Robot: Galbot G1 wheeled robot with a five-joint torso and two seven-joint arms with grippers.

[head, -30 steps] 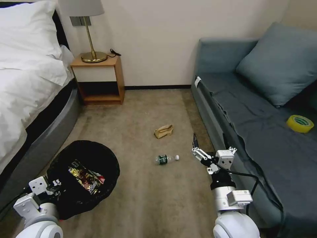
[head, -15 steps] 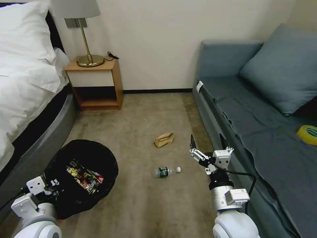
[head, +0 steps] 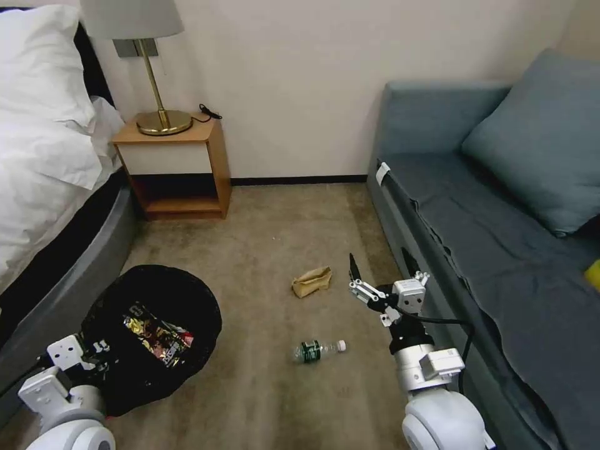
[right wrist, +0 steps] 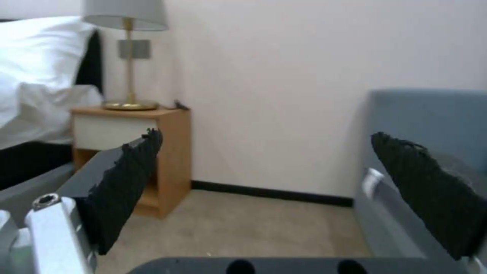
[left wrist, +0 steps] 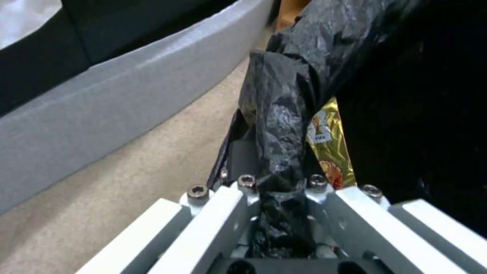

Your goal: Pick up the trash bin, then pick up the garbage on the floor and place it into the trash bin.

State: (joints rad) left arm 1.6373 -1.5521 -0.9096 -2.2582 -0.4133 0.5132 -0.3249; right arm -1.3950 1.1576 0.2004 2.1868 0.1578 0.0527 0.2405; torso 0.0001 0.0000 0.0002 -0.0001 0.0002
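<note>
- The left gripper (left wrist: 276, 190) has its jaws clamped on the near rim of the trash bin (head: 153, 334), a fold of the crinkled black bag pinched between them; in the left wrist view the bag runs straight down into the jaws.
- The bin is held at the robot's left, low, beside the grey base of the bed (head: 69, 262).
- Inside the bin lie the two snack wrappers (head: 159, 334), gold-brown and red, one against the other; the gold one (left wrist: 327, 148) shows just past the pinched bag in the left wrist view.
- The right gripper (head: 378, 275) is held above the carpet with its jaws wide apart and nothing between them; the two black pads (right wrist: 127, 190) stand well apart in the right wrist view, pointed toward the far wall.
- It sits close beside the front edge of the blue-grey sofa (head: 500, 250).
- The small clear bottle (head: 317, 350) with the green label lies on its side on the carpet (head: 269, 237), near the right arm and to its left, cap pointing toward the sofa.
- The crumpled brown paper bag (head: 311, 282) lies on the carpet farther out, apart from the bottle and left of the open jaws.
- Beyond, a wooden nightstand (head: 172, 169) stands against the wall by the bed, with a brass lamp (head: 153, 75) on it.
</note>
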